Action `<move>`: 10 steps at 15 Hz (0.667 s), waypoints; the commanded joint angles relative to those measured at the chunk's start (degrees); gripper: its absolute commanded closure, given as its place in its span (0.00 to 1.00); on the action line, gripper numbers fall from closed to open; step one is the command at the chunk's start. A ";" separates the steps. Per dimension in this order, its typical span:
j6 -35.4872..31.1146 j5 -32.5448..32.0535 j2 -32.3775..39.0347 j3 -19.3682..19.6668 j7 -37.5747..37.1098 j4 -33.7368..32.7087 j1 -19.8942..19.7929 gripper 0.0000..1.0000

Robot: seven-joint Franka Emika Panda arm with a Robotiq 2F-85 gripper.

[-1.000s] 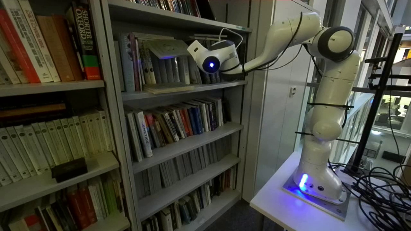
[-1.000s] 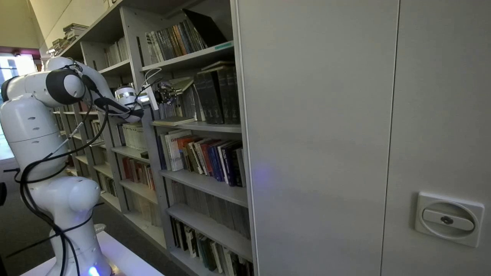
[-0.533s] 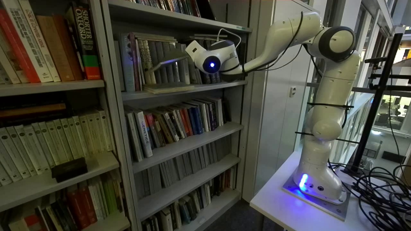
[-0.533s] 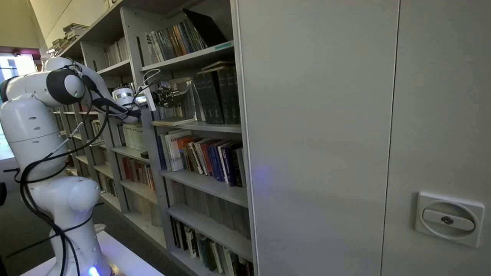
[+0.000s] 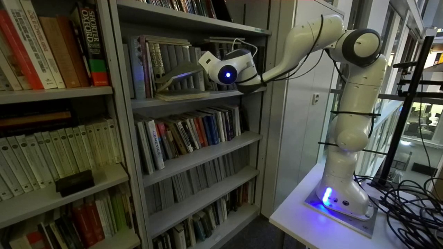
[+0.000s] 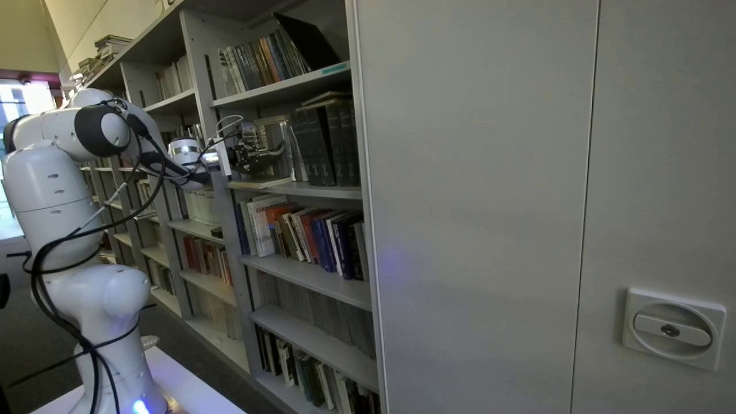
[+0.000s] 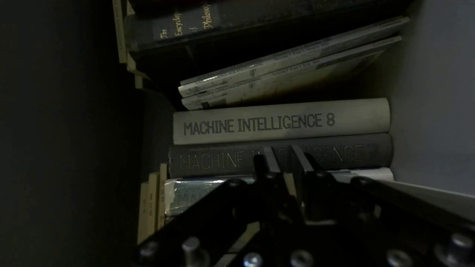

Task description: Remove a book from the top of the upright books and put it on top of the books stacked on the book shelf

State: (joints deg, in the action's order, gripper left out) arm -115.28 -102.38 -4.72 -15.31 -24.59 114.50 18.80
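Observation:
The book hangs in my gripper, a thin grey volume with a bent, sloping cover. In both exterior views it sits just above the books stacked flat on the book shelf; whether its low edge touches them I cannot tell. Behind it stand the upright books, with thin volumes lying along their tops. In the wrist view the fingers nearly meet before the Machine Intelligence spines; the held book is mostly hidden there.
A board runs overhead. To the side lean two thin journals and dark encyclopedia volumes. The shelf's upright post borders this bay. A white cabinet adjoins the shelving. Below, another row includes a Genetics book.
The book has come down with my gripper towards the flat stack. Its face was turned to the camera before; now it looks bent and seen nearly edge-on. The arm has sunk slightly.

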 commanded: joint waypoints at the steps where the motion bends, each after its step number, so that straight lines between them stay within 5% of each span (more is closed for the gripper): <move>1: -0.47 1.45 0.42 -0.72 0.09 0.28 -0.54 0.97; 10: 9.35 10.18 4.61 -1.86 -0.18 -0.14 -0.06 0.97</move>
State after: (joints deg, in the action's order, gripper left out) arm -112.20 -96.34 -0.72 -16.26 -24.56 114.93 18.84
